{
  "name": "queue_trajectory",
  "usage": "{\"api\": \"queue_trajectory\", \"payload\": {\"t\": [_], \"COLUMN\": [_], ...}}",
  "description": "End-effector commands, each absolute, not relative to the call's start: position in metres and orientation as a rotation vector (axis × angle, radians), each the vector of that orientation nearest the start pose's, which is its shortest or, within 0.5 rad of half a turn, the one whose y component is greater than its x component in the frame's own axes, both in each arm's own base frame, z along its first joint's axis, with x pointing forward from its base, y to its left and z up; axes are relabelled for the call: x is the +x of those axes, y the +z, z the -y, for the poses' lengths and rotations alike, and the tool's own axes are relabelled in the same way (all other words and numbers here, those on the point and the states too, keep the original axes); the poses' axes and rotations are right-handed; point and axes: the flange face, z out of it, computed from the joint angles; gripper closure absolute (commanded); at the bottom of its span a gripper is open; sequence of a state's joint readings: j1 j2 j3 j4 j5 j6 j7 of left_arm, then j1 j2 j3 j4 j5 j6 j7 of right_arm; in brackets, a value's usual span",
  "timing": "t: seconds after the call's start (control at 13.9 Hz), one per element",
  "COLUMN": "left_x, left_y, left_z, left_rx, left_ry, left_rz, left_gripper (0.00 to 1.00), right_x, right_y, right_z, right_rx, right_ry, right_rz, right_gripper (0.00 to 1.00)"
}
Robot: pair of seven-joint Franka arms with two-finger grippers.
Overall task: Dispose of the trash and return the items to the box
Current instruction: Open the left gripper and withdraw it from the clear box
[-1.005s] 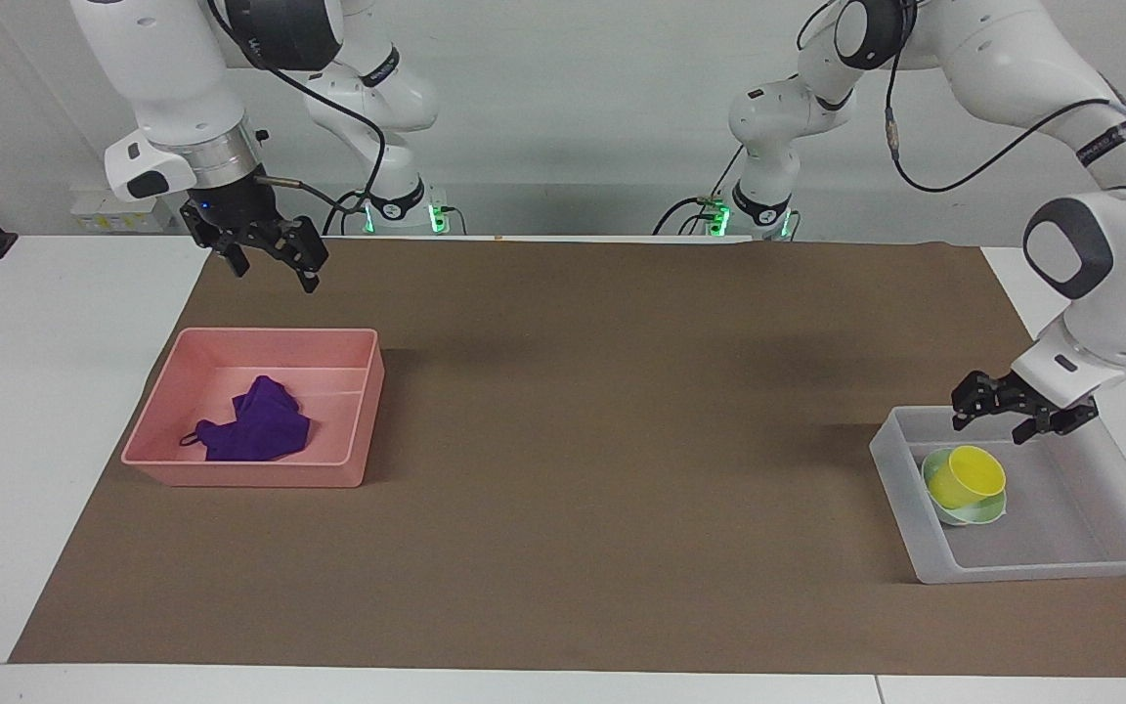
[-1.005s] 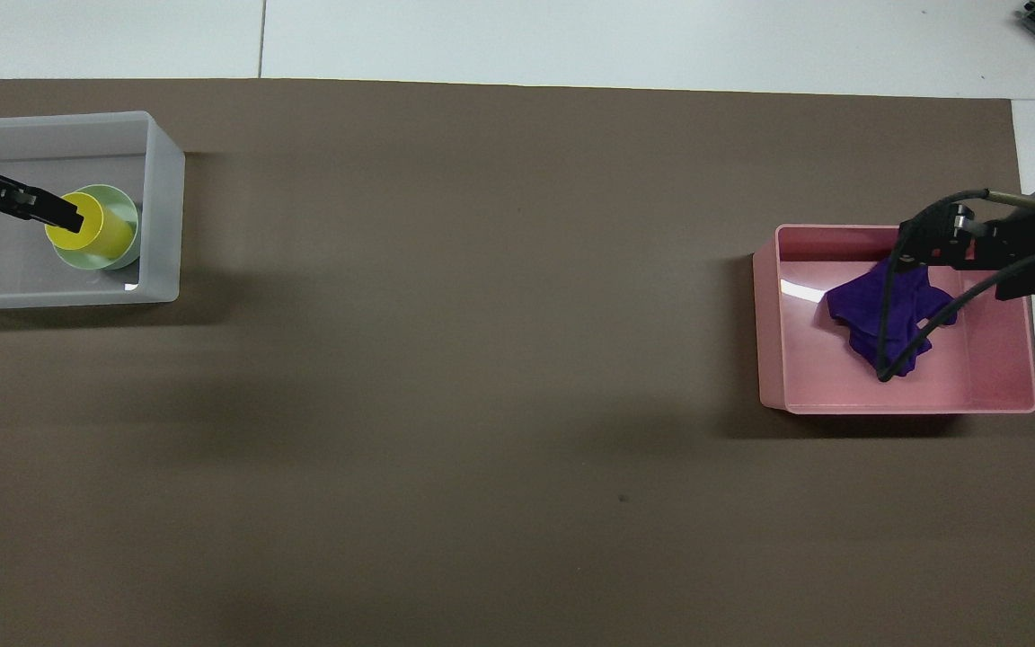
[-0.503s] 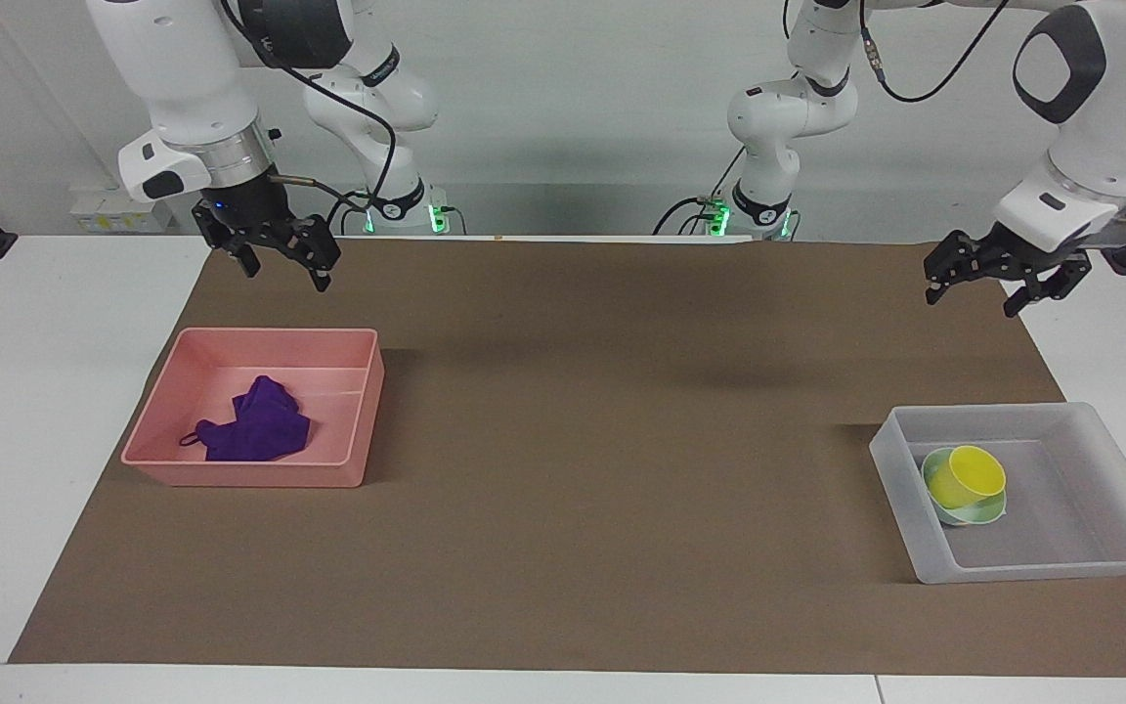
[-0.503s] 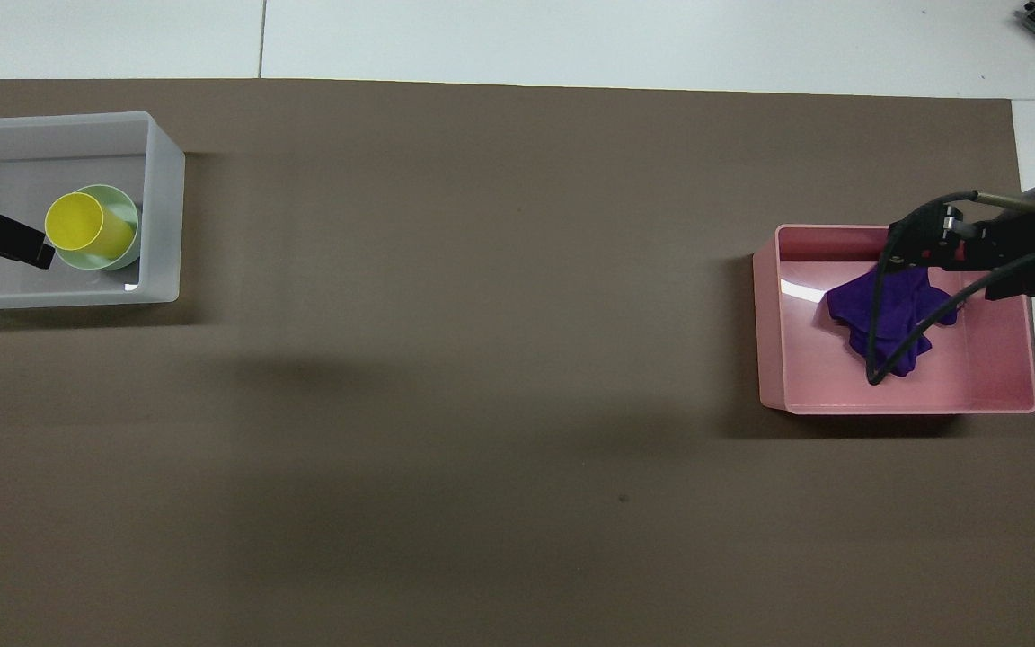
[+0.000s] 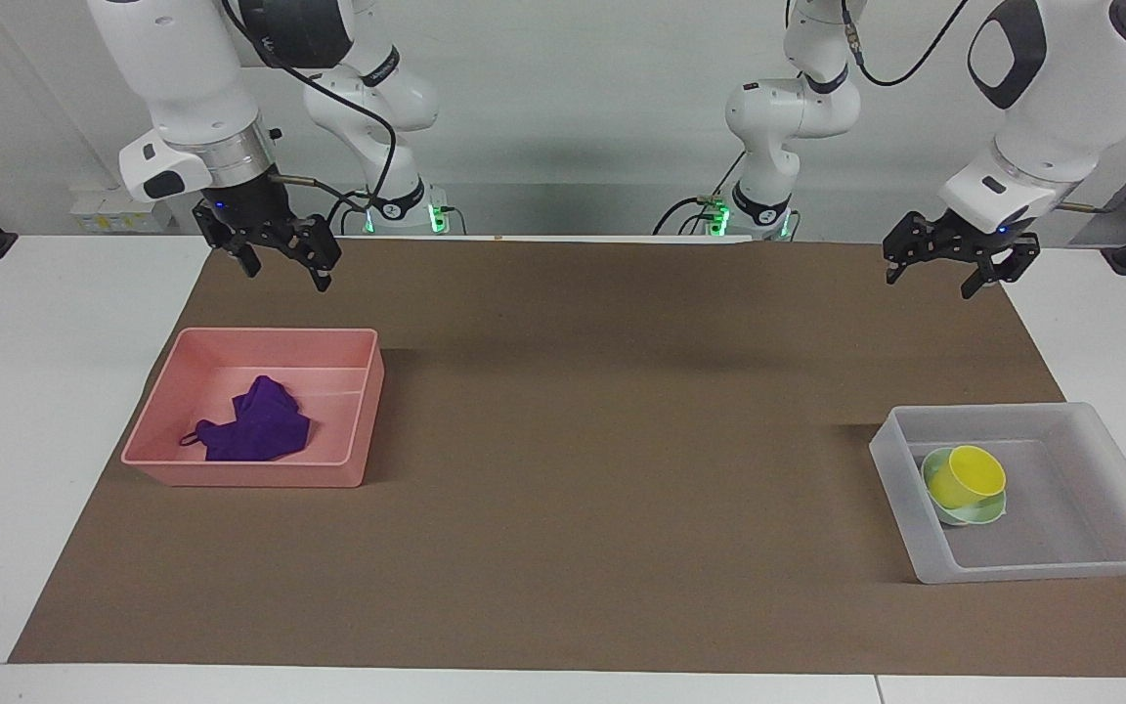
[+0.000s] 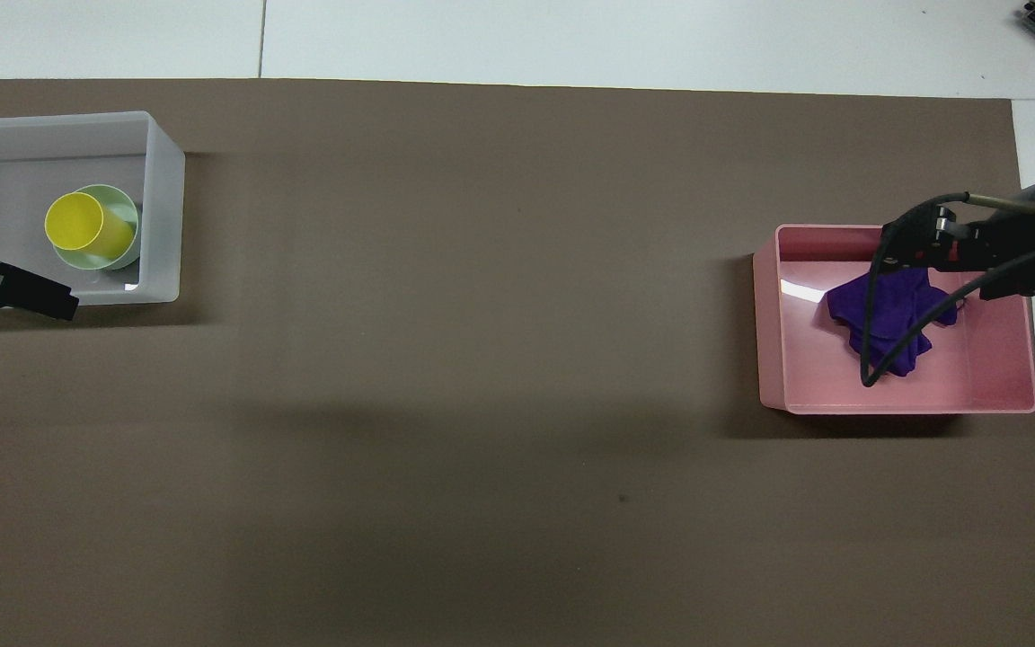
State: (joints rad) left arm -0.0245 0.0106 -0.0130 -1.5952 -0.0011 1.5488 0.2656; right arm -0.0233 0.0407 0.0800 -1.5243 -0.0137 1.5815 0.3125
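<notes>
Purple cloth (image 5: 255,425) in pink tub (image 5: 157,430), yellow cup (image 5: 966,476) tilted in mint bowl (image 5: 988,510) in clear box (image 5: 1105,430); both grippers up, open, empty: right gripper (image 5: 279,258) over tub, left gripper (image 5: 936,269) over mat's robot-side edge; looks done.

Site: robotics lab / test cell, not a home or shop. Evidence: two white industrial robot arms (image 5: 182,88) (image 5: 1052,88) bolted at the rear edge of a white table (image 5: 45,411), bases w/ green status lights (image 5: 438,213), exposed cables (image 5: 368,117) run along the arms. Work surface covered w/ a plain brown mat (image 5: 563,440). Bare grey-white wall (image 5: 573,98), no furniture or decor. Props are sparse and staged: pink tub (image 5: 358,411) at one end, clear tub (image 5: 890,460) at the other. Setup consistent w/ controlled trial recording.
</notes>
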Motion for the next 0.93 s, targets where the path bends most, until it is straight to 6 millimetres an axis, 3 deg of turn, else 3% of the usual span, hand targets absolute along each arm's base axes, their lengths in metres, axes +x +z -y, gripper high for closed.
{"api": "queue_trajectory", "payload": {"t": [0.0, 0.14, 0.86], "left_x": [0.5338, 0.5276, 0.5287], "left_y": [0.6107, 0.6033, 0.6065], "left_z": [0.0193, 0.0203, 0.0281], "left_rx": [-3.127, -3.131, -3.150], "left_ry": [0.017, 0.004, 0.023], "left_rz": [-0.439, -0.438, -0.396], "left_gripper": [0.00, 0.00, 0.00], "right_x": [0.5689, 0.5687, 0.5690], "right_y": [0.6253, 0.6251, 0.6253], "right_z": [-0.0189, -0.0171, -0.0171], "right_rx": [-3.106, -3.106, -3.105], "right_ry": [-0.028, -0.023, -0.028], "right_rz": [-0.436, -0.441, -0.441], "right_gripper": [0.00, 0.00, 0.00]}}
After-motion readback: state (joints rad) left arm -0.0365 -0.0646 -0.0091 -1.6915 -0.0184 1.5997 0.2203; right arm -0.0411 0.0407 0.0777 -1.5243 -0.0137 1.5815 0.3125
